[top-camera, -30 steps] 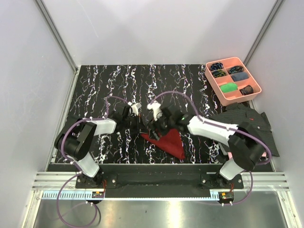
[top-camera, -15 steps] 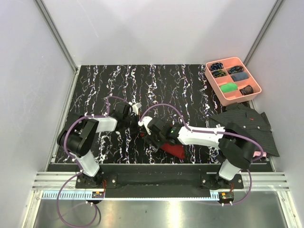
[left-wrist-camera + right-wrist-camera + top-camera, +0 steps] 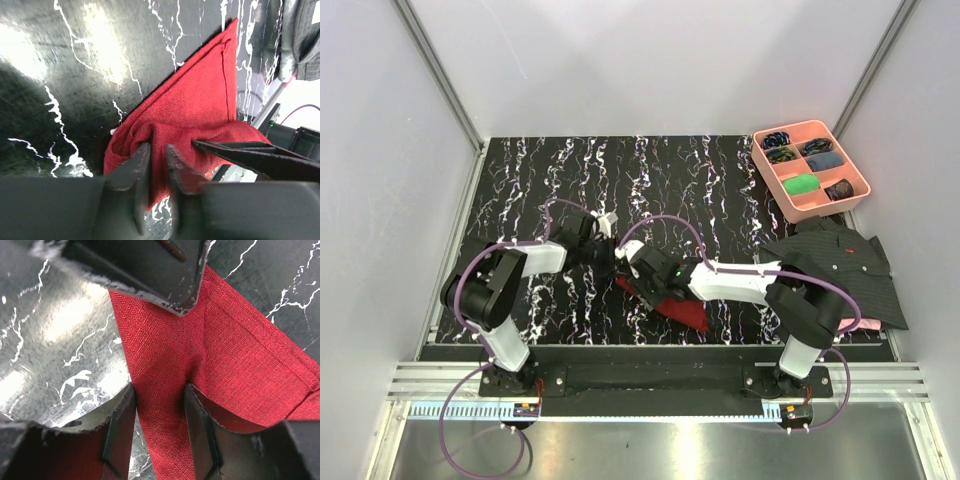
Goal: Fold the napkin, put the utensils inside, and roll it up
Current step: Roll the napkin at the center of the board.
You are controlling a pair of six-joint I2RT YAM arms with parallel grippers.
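The maroon napkin [image 3: 678, 305] lies bunched in a narrow folded wedge on the black marbled table [image 3: 620, 180], near the front centre. My left gripper [image 3: 611, 263] is at its left end; in the left wrist view its jaws [image 3: 157, 147] are shut on a fold of the napkin [image 3: 200, 100]. My right gripper [image 3: 638, 278] is right beside it. In the right wrist view it [image 3: 160, 395] grips a band of the napkin [image 3: 240, 355] that fills the gap between its fingers. The fork and spoon are hidden.
A pink compartment tray [image 3: 772, 171] with small dark and green items stands at the back right. A dark striped shirt [image 3: 840, 265] lies at the right edge. White walls enclose the table on three sides.
My right gripper has moved left and down to the napkin's left end, next to my left gripper. The napkin has kept about the same shape, but my right arm now hides more of it.
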